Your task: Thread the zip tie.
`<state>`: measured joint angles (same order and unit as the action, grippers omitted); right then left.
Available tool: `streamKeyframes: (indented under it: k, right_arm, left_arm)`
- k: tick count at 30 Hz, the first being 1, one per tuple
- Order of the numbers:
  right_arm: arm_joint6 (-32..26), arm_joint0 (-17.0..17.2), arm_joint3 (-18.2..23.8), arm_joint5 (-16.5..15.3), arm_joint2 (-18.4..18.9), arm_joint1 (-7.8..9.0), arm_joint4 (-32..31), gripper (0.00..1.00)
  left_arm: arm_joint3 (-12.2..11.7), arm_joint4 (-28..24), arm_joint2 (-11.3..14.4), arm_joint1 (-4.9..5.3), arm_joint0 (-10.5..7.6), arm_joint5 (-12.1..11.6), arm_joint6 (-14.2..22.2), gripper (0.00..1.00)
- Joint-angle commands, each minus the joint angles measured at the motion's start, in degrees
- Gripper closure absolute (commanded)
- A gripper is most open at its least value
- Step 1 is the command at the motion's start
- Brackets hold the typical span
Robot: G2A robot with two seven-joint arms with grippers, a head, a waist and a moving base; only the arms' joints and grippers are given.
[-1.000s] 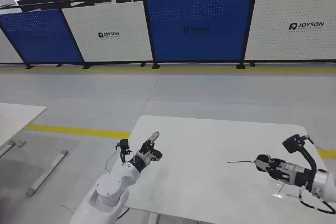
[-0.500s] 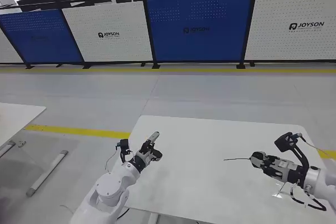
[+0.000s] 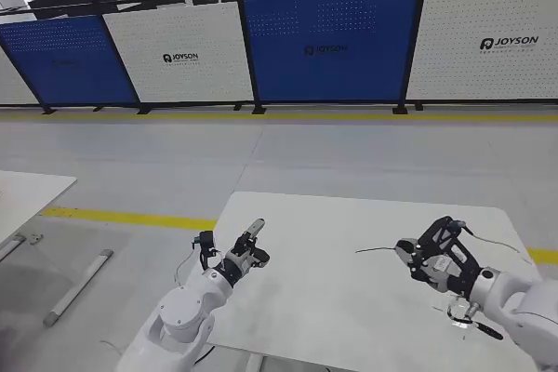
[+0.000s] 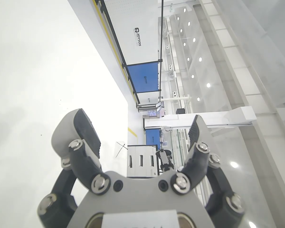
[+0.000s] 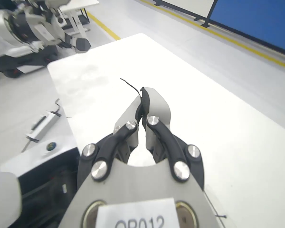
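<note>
**2 tools, 1 zip tie: the right tool has the tie, the left is open**

The right tool (image 5: pixel 142 97) is clamped on the black zip tie (image 5: pixel 130 85), its pads pressed together with the thin strand pinched at the tips. In the top view this tool (image 3: pixel 407 253) sits over the right half of the white table (image 3: pixel 335 307). The zip tie (image 3: pixel 376 249) juts from the tool as a slim, slightly curved line pointing toward the table's left side.

The left tool (image 4: pixel 142 129) holds nothing, its 2 ribbed pads spread wide. From above, it (image 3: pixel 258 242) is at the table's left edge, well apart from the tie's free end, with bare tabletop between them.
</note>
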<state>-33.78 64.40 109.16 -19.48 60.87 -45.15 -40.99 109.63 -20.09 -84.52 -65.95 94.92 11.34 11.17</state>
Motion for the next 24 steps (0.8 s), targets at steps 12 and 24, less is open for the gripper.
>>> streamKeyframes:
  k: [12, 24]
  right_arm:
    - [1.03, -2.75, -2.38, 0.00, -4.31, -0.33, -1.34, 1.00]
    - [1.03, -2.75, -2.38, 0.00, -4.31, -0.33, -1.34, 1.00]
  left_arm:
    - [0.02, -0.67, 0.28, -0.04, -0.05, 0.30, 0.35, 0.00]
    - [-4.16, -13.26, 9.39, 2.37, -7.25, 8.14, 9.53, 0.00]
